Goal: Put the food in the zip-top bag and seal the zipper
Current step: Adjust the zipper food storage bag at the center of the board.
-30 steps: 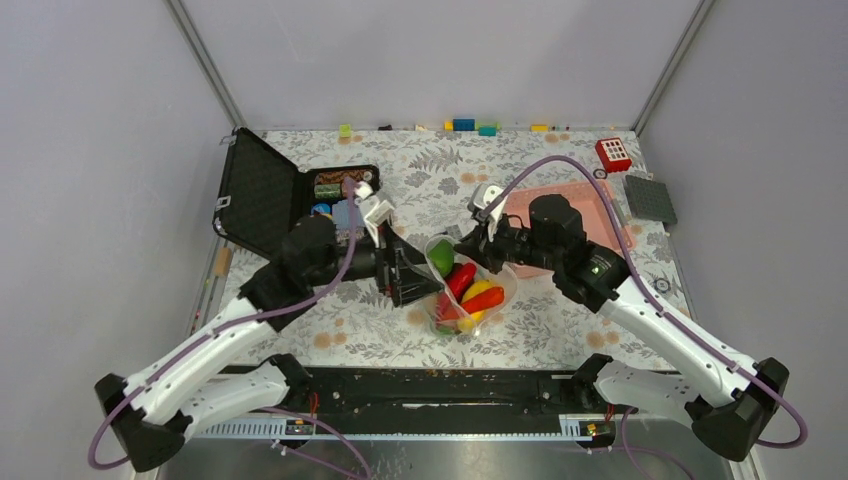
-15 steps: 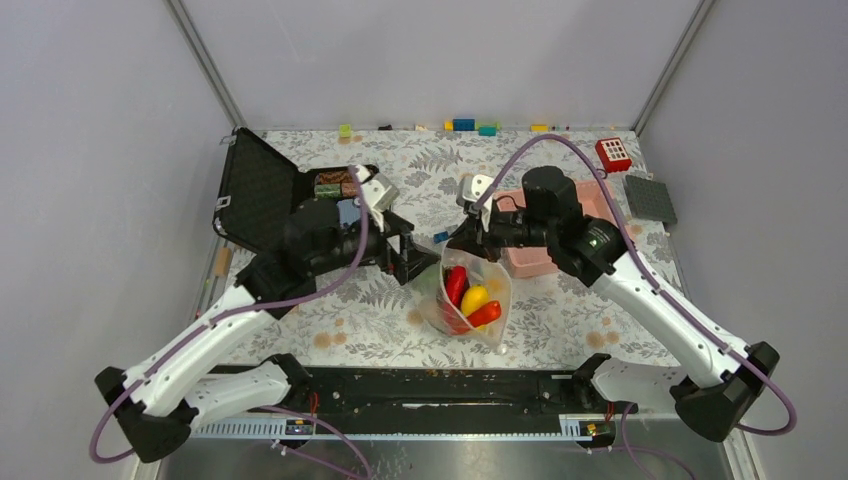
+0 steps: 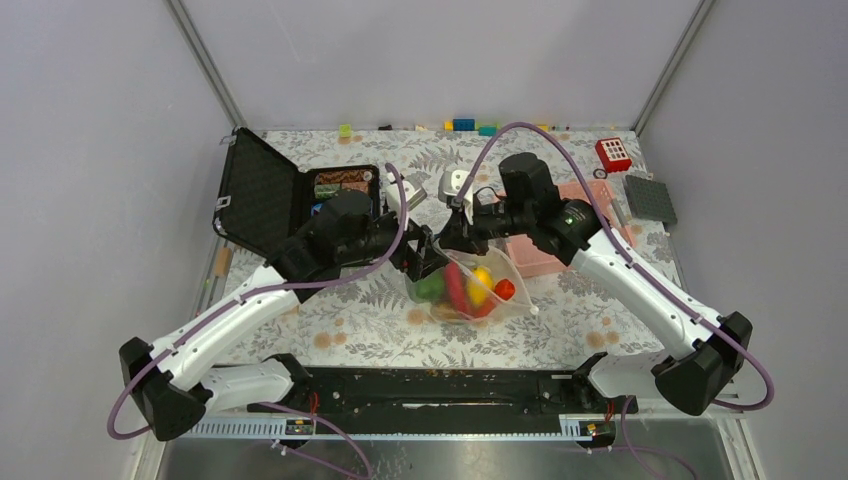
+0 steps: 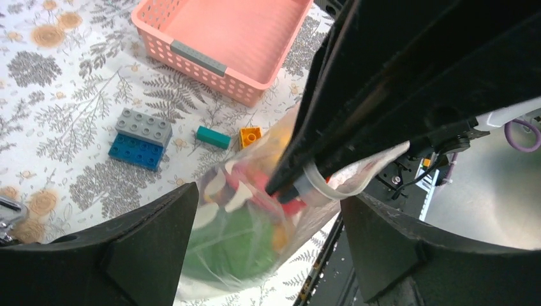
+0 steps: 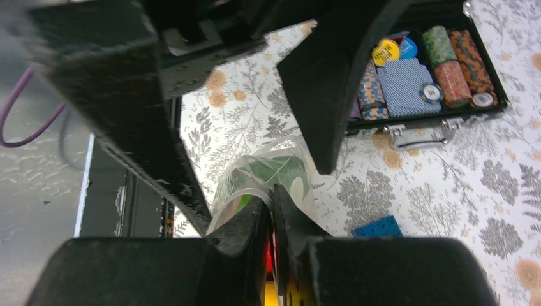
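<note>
The zip-top bag (image 3: 468, 292) rests on the table with the food inside: a green pepper (image 3: 431, 288), a red chilli (image 3: 455, 284), a yellow piece (image 3: 480, 279) and a red-orange piece (image 3: 504, 289). My right gripper (image 3: 447, 240) is shut on the zipper (image 5: 273, 190) at the bag's mouth. In the left wrist view the whitish zipper (image 4: 317, 189) is pinched by those black fingers. My left gripper (image 4: 268, 213) stands open, one finger on each side of the bag (image 4: 245, 239) just below the mouth, not pressing it. Its two fingers (image 5: 332, 83) fill the top of the right wrist view.
The pink basket (image 3: 538, 263) sits right of the bag, behind the right arm. An open black case (image 3: 268, 195) with poker chips (image 5: 421, 64) lies at the back left. Loose bricks (image 4: 141, 136) lie by the bag, more bricks (image 3: 463, 125) line the back edge, and a grey baseplate (image 3: 650, 198) lies far right.
The right gripper has carried the bag's mouth up, left and back. The left gripper followed and now straddles the bag's top.
</note>
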